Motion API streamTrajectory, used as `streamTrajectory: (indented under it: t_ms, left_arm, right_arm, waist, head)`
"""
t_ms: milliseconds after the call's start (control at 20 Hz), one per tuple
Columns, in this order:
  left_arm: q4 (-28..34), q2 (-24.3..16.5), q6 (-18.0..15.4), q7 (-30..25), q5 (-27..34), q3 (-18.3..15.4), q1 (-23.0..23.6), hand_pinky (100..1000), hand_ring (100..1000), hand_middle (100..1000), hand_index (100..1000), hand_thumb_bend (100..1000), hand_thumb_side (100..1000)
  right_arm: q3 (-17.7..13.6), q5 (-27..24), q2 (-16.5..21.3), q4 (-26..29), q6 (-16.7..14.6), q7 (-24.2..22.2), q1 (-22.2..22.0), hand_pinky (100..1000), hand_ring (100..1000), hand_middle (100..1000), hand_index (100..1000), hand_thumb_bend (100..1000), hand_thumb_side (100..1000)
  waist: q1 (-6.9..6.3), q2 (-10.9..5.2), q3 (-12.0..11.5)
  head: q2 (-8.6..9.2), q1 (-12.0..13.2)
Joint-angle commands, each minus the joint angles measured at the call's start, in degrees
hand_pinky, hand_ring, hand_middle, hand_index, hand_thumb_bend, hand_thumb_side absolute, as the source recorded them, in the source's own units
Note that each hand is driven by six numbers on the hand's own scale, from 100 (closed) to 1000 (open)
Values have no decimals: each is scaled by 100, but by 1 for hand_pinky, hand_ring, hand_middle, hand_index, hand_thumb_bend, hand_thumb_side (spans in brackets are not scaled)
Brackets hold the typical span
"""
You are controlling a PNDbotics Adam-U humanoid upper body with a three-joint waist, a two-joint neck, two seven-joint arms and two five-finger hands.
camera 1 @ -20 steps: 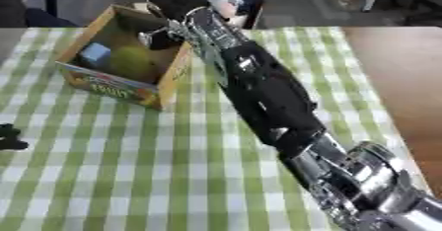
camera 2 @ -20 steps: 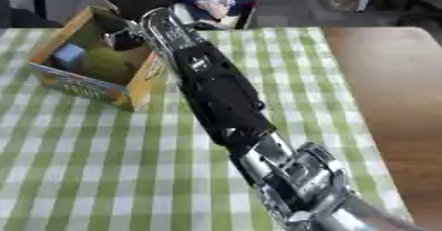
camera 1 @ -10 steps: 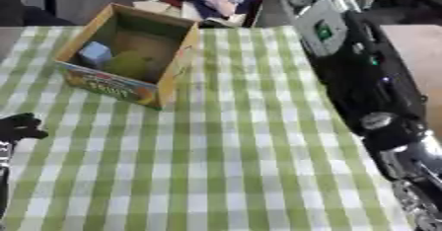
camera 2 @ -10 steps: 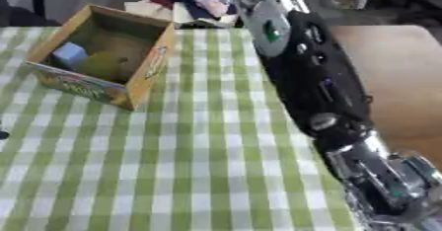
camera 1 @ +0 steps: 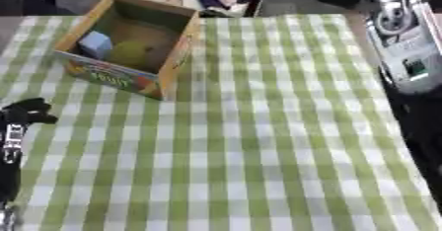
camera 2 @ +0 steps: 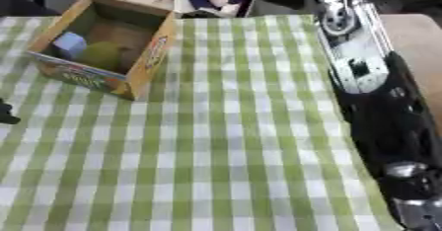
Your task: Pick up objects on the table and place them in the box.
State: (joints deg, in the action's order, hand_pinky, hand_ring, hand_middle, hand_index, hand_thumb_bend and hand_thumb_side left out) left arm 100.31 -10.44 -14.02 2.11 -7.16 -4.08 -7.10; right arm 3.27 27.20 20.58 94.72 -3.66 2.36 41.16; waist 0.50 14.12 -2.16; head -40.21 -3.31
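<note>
One open cardboard box sits up and to the right of my left hand, holding two things: a pale blue block and a round green fruit. The green-checked counter spreads beyond. I cannot tell how my left hand's fingers are set; my right hand shows only in part.

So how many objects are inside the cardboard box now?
2: a pale blue block against the left wall of the cardboard box, and a round yellow-green fruit beside it. The near wall may hide more.
</note>
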Motion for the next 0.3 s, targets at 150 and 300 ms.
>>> streamTrajectory:
  t_ms: [150,300]
  left_arm:
    - [42,-105,-2,0,-27,-18,-19,814,580,616,739,100,869]
    - [14,-126,-3,-32,-20,12,13,814,580,616,739,100,871]
  right_arm:
    - [-320,-545,-154,504,128,340,-746,546,654,720,913,100,519]
    - [-482,-775,-267,560,139,505,-1227,543,659,720,911,100,560]
  waist:
    - [5,-168,89]
    - [3,-240,153]
  head:
    - [-172,131]
    - [-277,243]
